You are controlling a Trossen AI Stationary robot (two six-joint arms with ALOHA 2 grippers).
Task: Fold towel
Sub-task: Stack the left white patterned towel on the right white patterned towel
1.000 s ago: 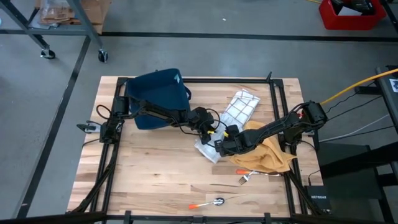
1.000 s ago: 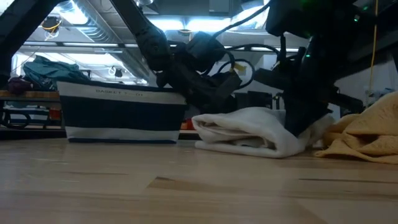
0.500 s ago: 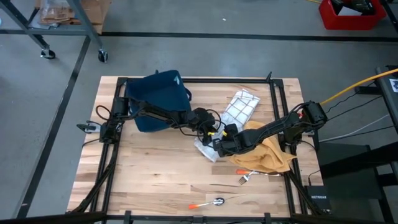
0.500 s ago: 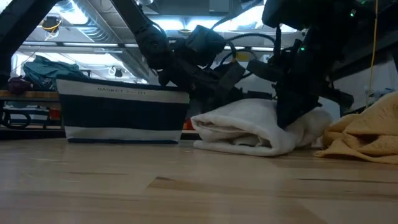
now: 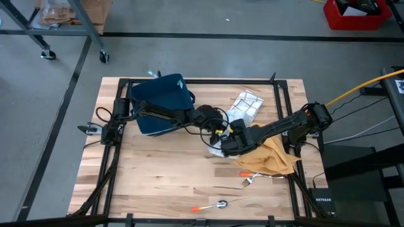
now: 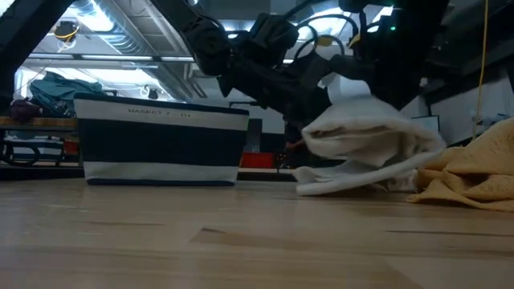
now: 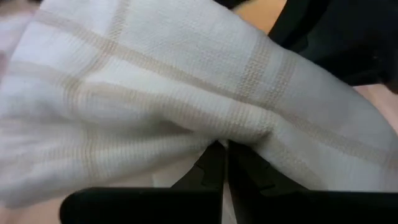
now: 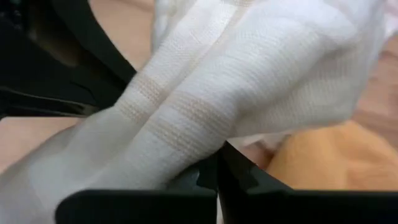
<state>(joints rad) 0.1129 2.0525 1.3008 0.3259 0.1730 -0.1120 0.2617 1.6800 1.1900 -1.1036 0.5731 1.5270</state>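
Note:
A white towel with faint tan stripes point(image 6: 365, 143) hangs bunched between my two grippers near the table's middle, and its lower edge point(image 6: 337, 186) lies on the wood. My left gripper point(image 7: 224, 167) reaches in from the table's left and is shut on the towel. My right gripper point(image 8: 217, 169) comes from the right, slanting down, and is also shut on it. From above, both grippers point(image 5: 218, 133) point(image 5: 227, 146) cover part of the towel point(image 5: 213, 152). My left gripper pinches a bunched fold of the towel point(image 7: 233, 134) between its two fingers, coming nearly level from the table's left. The cloth is raised at the hold and drapes over the fingers. My right gripper pinches another bunched part of the towel point(image 8: 205, 140) between its fingers, slanting down from the right. The cloth hangs slack from there, and its low edge rests on the table.
A dark blue basket point(image 5: 161, 101) stands at the far left. The rest of the white checked towel point(image 5: 245, 107) lies behind the grippers, and an orange cloth point(image 5: 270, 156) lies crumpled under my right arm. A fork point(image 5: 247, 181) and a spoon point(image 5: 216, 204) lie near the front edge.
Both grippers have risen and brought the towel with them. Its bunched upper part has come up off the table, while its lower edge has stayed on the wood. My right gripper has tipped steeper downward.

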